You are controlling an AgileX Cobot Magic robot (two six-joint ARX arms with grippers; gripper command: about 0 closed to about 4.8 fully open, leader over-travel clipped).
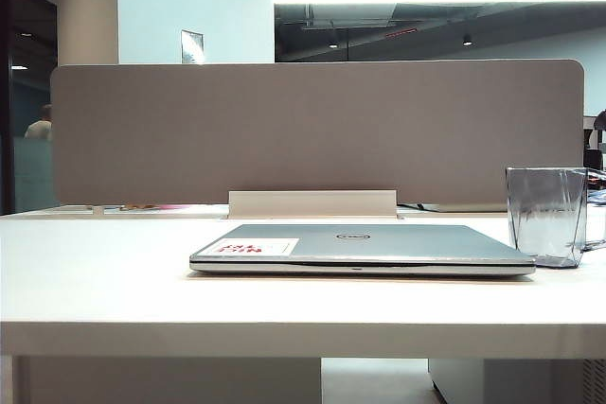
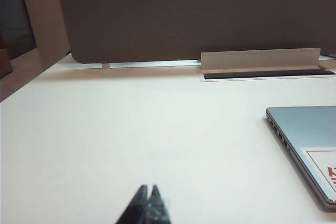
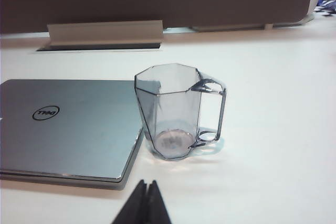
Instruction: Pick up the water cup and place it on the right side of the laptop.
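Note:
The water cup [image 1: 547,215] [image 3: 176,111], clear smoky grey-blue with faceted sides and a side handle, stands upright on the white table just off the laptop's right edge. The laptop [image 1: 360,248] [image 3: 68,127] [image 2: 310,145] lies closed, silver-grey, with a dark oval logo and a white-and-red sticker on its lid. My right gripper [image 3: 147,184] is shut and empty, a short way in front of the cup and apart from it. My left gripper [image 2: 148,188] is shut and empty over bare table, left of the laptop. Neither gripper shows in the exterior view.
A grey partition panel [image 1: 317,130] runs along the table's back edge, with a white cable flap [image 1: 312,203] standing in front of it. The table's front edge [image 1: 303,338] is close to the camera. Some small items [image 3: 325,1] lie at the far right by the partition.

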